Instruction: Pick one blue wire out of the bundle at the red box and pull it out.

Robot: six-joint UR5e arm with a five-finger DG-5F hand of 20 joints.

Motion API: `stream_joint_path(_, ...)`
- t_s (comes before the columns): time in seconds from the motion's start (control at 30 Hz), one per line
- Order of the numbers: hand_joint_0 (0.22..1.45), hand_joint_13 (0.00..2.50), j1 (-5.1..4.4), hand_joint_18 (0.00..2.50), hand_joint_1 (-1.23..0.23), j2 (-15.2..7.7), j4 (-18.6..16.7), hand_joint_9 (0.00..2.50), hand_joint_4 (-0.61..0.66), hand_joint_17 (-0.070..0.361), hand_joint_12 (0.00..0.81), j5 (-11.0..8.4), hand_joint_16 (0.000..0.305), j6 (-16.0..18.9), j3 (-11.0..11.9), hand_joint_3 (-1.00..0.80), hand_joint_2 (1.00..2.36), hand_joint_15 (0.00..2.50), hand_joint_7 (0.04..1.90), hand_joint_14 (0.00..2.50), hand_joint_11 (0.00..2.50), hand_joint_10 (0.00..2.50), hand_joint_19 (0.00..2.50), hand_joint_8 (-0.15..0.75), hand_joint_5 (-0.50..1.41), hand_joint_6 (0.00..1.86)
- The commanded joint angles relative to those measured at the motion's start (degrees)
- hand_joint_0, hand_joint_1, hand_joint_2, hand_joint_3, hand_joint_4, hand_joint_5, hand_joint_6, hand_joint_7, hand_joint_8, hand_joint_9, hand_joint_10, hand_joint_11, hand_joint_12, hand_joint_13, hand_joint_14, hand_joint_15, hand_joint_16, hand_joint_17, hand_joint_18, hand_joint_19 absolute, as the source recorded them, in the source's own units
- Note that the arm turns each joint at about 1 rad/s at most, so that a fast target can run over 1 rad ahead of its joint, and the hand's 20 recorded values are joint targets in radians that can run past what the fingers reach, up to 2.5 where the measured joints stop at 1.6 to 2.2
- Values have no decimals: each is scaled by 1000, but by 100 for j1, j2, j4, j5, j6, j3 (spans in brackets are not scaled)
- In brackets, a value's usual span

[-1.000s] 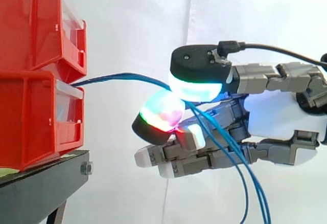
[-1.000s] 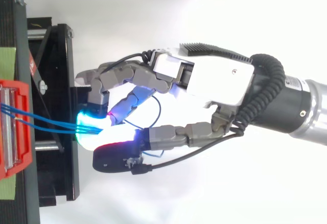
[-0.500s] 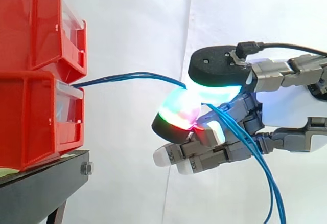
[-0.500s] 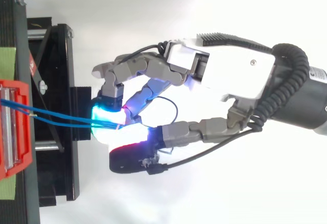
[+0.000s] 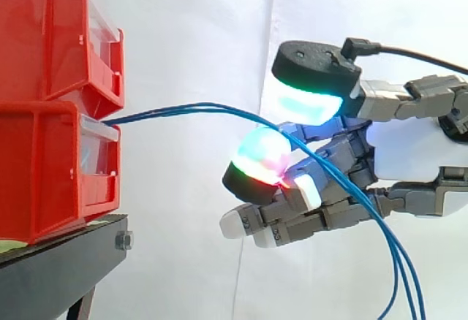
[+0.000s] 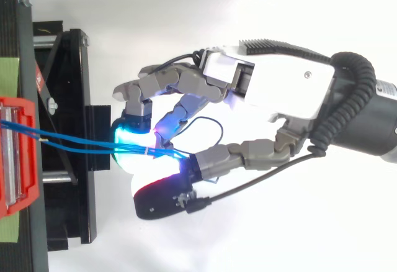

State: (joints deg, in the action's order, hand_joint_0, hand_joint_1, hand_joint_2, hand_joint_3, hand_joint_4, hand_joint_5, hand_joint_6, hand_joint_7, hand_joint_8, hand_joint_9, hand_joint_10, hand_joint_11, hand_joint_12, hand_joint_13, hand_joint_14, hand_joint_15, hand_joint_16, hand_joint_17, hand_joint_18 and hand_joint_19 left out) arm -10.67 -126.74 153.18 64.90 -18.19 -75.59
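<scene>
Just unpinched at frame centre, leaving fingers parted, wires merely draped between, still rooted in box; needs regrasping one.

A lab rig: red bins on a black stand, white curtain behind.
</scene>
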Motion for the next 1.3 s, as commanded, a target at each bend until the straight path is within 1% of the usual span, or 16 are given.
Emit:
stream_joint_path(0.0, 546, 395, 4, 85, -504, 0, 1, 938, 369, 109, 349, -4, 48, 0, 0, -403, 1011, 245, 1203, 12, 797, 29, 338, 322, -126, 759)
stream_joint_path(0.07, 542, 397, 21, 94, -500, 0, -8, 941, 361, 109, 348, 5, 48, 0, 0, -390, 1012, 246, 1213, 12, 797, 26, 348, 322, -122, 752)
stream_joint_path(0.13, 544, 394, 21, 93, -512, 0, -17, 934, 315, 108, 347, -4, 48, 0, 0, -356, 1015, 253, 1258, 12, 815, 29, 340, 327, -125, 754)
stream_joint_path(0.27, 537, 387, 21, 79, -558, 0, -8, 937, 296, 108, 350, -4, 48, 0, 0, -235, 1025, 254, 1210, 13, 888, 30, 335, 332, -154, 848)
stream_joint_path(0.37, 538, 385, 21, 71, -636, 0, -17, 946, 284, 107, 352, -4, 48, 0, 0, -154, 1028, 254, 1206, 12, 945, 30, 325, 339, -160, 881)
stream_joint_path(0.47, 546, 384, 21, 73, -672, 0, -17, 952, 251, 108, 352, -4, 48, 0, 0, -105, 1030, 257, 1258, 12, 976, 31, 320, 334, -162, 887)
stream_joint_path(0.63, 563, 368, 21, 59, -725, 0, 10, 939, 203, 108, 360, -4, 48, 0, 0, -76, 1031, 242, 1243, 13, 989, 29, 313, 335, -169, 904)
stream_joint_path(0.73, 582, 362, 21, 51, -771, 0, 1, 915, 162, 109, 362, 5, 49, 0, 0, -71, 1031, 245, 1272, 12, 982, 29, 301, 338, -177, 908)
stream_joint_path(0.77, 599, 360, 21, 52, -800, 0, -8, 903, 141, 109, 362, 5, 49, 0, 0, -70, 1032, 235, 1346, 11, 986, 29, 294, 332, -182, 906)
stream_joint_path(0.8, 610, 354, 21, 52, -815, 0, -8, 900, 133, 110, 363, 5, 49, 0, 0, -76, 1032, 228, 1388, 11, 982, 29, 283, 332, -186, 907)
stream_joint_path(0.93, 639, 336, 21, 37, -834, 0, -8, 844, 126, 110, 361, 5, 49, 0, 0, -152, 1027, 205, 1415, 10, 949, 31, 257, 330, -197, 903)
stream_joint_path(0.97, 658, 327, 30, 25, -831, 0, 10, 833, 140, 111, 361, 5, 49, 0, 0, -224, 1024, 199, 1380, 11, 936, 29, 246, 330, -201, 897)
stream_joint_path(1.03, 672, 315, 21, 18, -823, 0, 10, 819, 154, 111, 363, 5, 49, 0, 0, -281, 1019, 194, 1353, 10, 934, 29, 240, 329, -203, 890)
stream_joint_path(1.1, 673, 299, 30, 2, -809, 0, 10, 796, 216, 112, 364, 5, 50, 0, 0, -433, 1007, 178, 1214, 11, 904, 29, 242, 322, -201, 876)
stream_joint_path(1.2, 629, 295, 39, 0, -798, 0, 10, 788, 294, 113, 363, 5, 50, 0, 0, -500, 1000, 179, 1123, 9, 874, 29, 259, 317, -190, 854)
stream_joint_path(1.27, 593, 294, 48, 0, -779, 0, -8, 792, 312, 113, 363, 5, 50, 0, 0, -500, 1000, 184, 1158, 9, 853, 29, 270, 317, -178, 842)
